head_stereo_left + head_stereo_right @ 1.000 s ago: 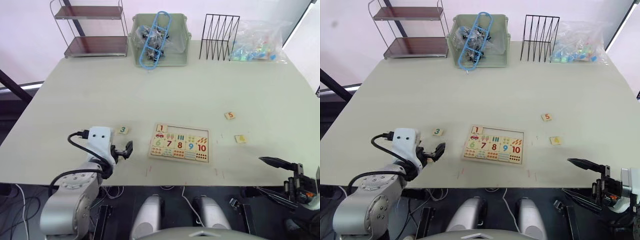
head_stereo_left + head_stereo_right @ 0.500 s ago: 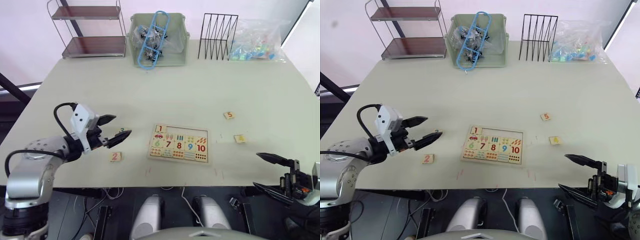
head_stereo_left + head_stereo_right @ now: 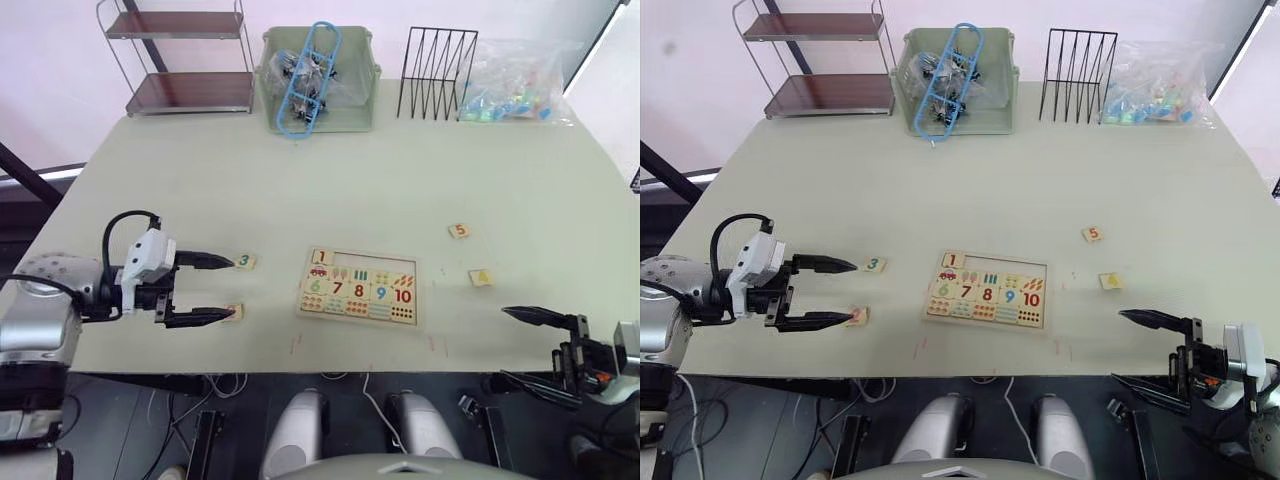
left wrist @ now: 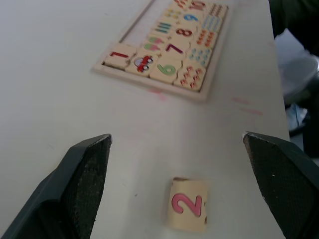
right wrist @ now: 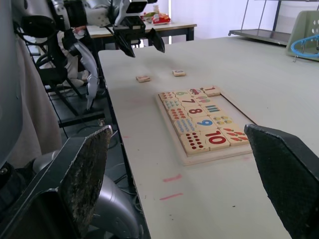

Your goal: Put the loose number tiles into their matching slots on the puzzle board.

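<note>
Across the middle of the head views a broad pale-green table is lying, carrying everything else. Along its far edge, toward the top of the frame, a two-tier metal shelf with brown trays is standing upper left, a green plastic bin holding a blue wire item is sitting at top centre, and a black wire rack and a clear bag of coloured pieces are sitting upper right.

Just below centre the flat rectangular pale-wood puzzle board is lying, its "1" tile sitting at the left end of the top row while the remaining slots in that row are showing bare.

At lower left the left gripper is hovering with its two black fingers spread wide, the small square pale-wood tile with a green "3" lying at the upper fingertip and the tile with a red "2" at the lower one. At lower right the right gripper is hanging at the table's near edge, fingers likewise parted.

Right of the board, the "5" tile and the yellow "4" tile are lying apart from each other.
</note>
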Tool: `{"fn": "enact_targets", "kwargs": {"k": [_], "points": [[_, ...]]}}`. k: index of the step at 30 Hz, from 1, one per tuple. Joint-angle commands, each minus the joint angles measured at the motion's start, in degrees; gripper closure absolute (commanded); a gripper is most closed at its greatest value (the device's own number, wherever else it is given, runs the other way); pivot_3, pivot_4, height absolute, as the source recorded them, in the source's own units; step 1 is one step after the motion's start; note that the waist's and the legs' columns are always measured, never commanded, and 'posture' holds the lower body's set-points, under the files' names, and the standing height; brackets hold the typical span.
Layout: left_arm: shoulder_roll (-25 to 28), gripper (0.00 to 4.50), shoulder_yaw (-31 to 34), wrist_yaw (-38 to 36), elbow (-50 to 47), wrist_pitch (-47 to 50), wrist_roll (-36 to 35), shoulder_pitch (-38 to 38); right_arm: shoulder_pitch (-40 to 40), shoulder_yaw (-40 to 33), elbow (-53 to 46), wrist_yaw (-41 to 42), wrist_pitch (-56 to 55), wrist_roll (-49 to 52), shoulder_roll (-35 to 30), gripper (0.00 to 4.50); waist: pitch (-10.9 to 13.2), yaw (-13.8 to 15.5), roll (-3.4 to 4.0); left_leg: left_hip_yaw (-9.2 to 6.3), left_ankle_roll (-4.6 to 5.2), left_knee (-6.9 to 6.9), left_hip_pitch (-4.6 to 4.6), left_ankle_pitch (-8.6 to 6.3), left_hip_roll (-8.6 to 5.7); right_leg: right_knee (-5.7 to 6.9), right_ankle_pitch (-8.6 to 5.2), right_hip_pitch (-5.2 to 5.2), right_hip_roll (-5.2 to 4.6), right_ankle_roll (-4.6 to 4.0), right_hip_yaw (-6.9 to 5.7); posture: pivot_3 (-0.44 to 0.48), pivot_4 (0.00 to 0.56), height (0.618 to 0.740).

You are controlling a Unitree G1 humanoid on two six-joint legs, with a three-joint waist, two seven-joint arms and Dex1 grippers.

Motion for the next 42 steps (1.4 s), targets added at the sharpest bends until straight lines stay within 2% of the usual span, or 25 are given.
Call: {"fn": "enact_targets", "kwargs": {"k": [1, 10, 19, 28, 37, 40, 42], "points": [[1.39, 0.05, -2.37, -2.04, 2.39, -4.38, -2.04, -1.09, -1.01, -0.19, -0.43, 0.43, -0.41, 0.50, -0.83, 0.00, 0.00, 0.03, 0.01, -0.01, 0.00, 0.00, -0.01, 0.00, 0.01, 0.00, 0.00, -0.01, 0.00, 0.00, 0.01, 0.000, 0.150, 0.740], [2.84, 0.05, -8.03, -2.04, 10.14, -10.83, -4.94, -3.68, -1.82, -0.46, 0.00, 0.51, -0.56, 0.48, -1.03, 0.00, 0.00, 0.06, 0.01, 0.00, 0.00, 0.01, -0.02, 0.00, 0.01, 0.02, 0.07, -0.01, 0.05, 0.12, -0.02, 0.000, 0.150, 0.740], [3.24, 0.05, -17.15, -2.04, 19.99, -23.73, -4.52, -7.22, -1.70, -0.34, -1.60, -0.30, -0.11, 0.71, -1.33, 0.00, 0.00, 0.07, 0.01, 0.07, 0.00, 0.01, -0.02, 0.00, 0.02, 0.04, 0.07, -0.01, 0.07, 0.12, -0.02, 0.000, 0.150, 0.740], [2.57, 0.05, -22.18, -2.04, 25.34, -28.30, -5.30, -10.66, -2.24, -0.39, -1.55, -0.60, -0.08, 0.59, -1.83, 0.00, 0.00, 0.06, 0.01, 0.11, 0.01, 0.03, -0.03, 0.00, 0.01, 0.05, 0.14, -0.01, 0.08, 0.23, -0.03, 0.000, 0.150, 0.740], [4.57, 0.05, -27.20, -2.04, 28.55, -31.41, -5.70, -11.38, -2.71, -0.78, -0.25, -0.04, -0.15, 0.64, -2.17, 0.00, 0.00, 0.00, 0.02, 0.11, 0.01, 0.03, -0.01, 0.00, 0.02, 0.08, 0.14, -0.01, 0.10, 0.24, -0.03, 0.000, 0.150, 0.740], [4.84, 0.69, -28.61, -2.04, 28.86, -32.36, -5.74, -11.62, -2.72, -0.82, 0.60, 0.56, -0.69, 0.60, -2.03, 0.00, -0.01, 0.01, 0.04, 0.12, 0.01, 0.03, 0.00, 0.00, 0.02, 0.09, 0.14, -0.01, 0.10, 0.24, -0.03, 0.000, 0.150, 0.740], [4.83, 1.54, -29.30, -2.04, 29.50, -33.45, -5.28, -11.91, -2.64, -0.82, 1.06, 0.98, -1.10, 0.56, -1.89, 0.00, -0.07, 0.05, 0.14, 0.12, 0.01, 0.03, 0.01, 0.00, 0.02, 0.10, 0.14, 0.00, 0.10, 0.24, -0.02, 0.000, 0.150, 0.740]]}}
